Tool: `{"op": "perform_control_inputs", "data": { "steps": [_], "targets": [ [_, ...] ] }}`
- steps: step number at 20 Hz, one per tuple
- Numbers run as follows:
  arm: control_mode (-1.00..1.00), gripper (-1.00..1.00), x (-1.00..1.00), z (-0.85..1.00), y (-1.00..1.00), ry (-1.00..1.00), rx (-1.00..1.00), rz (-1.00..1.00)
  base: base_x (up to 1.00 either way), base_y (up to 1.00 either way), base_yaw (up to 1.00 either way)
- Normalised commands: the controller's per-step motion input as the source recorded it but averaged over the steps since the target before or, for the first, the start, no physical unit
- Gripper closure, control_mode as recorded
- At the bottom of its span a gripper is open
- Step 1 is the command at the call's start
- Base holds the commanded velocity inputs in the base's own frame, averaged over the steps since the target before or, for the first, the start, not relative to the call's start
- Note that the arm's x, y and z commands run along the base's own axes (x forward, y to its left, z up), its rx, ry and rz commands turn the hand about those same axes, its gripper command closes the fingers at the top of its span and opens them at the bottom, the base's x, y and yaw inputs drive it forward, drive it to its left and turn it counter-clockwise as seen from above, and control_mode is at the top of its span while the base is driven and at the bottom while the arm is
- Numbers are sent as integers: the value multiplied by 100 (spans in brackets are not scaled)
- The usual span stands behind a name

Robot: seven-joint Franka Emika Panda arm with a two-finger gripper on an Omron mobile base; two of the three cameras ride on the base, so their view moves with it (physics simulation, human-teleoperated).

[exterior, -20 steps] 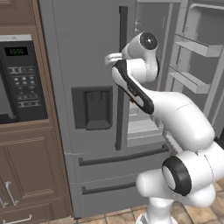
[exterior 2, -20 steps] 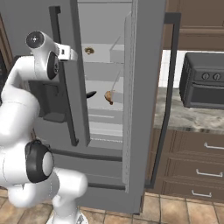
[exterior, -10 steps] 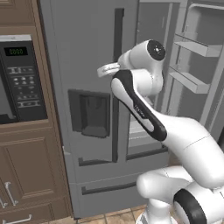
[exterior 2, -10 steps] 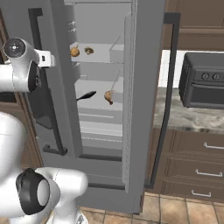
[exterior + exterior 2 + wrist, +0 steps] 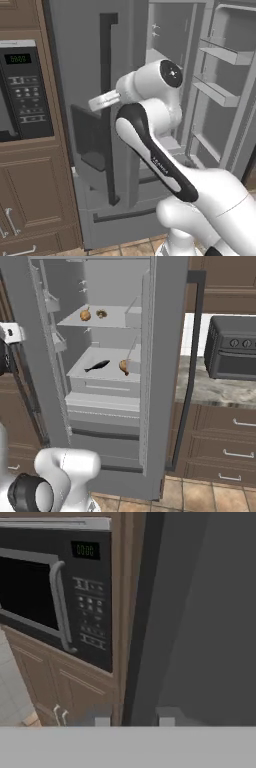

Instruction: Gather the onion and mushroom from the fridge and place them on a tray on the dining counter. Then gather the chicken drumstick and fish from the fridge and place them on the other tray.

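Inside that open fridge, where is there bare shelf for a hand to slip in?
The upper shelf is bare right of the onion and the mushroom. The lower shelf is crowded mid-way by the fish and drumstick; its left front is free.

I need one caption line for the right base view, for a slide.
Open fridge: onion on the upper shelf, fish and chicken drumstick below.

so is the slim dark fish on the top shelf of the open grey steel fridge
No, the slim dark fish lies on the lower shelf of the grey steel fridge, beside a tan piece.
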Motion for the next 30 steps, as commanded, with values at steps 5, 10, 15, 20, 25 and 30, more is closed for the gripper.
{"op": "perform_control_inputs", "data": {
  "steps": [5, 10, 15, 20, 25, 30],
  "targets": [
    [-100, -100, -100, 7, -2, -9, 6, -1, 0, 0, 0],
    [-100, -100, -100, 24, -88, -2, 22, -6, 0, 0, 0],
    [-100, -100, -33, 24, -95, 10, 25, -4, 0, 0, 0],
    [-100, -100, 24, 31, -56, 24, 23, -3, 0, 0, 0],
    [-100, -100, 56, 10, -13, 31, 14, -1, 0, 0, 0],
    [-100, -100, 65, -17, -2, 21, 14, 1, 0, 0, 0]
  ]
}}
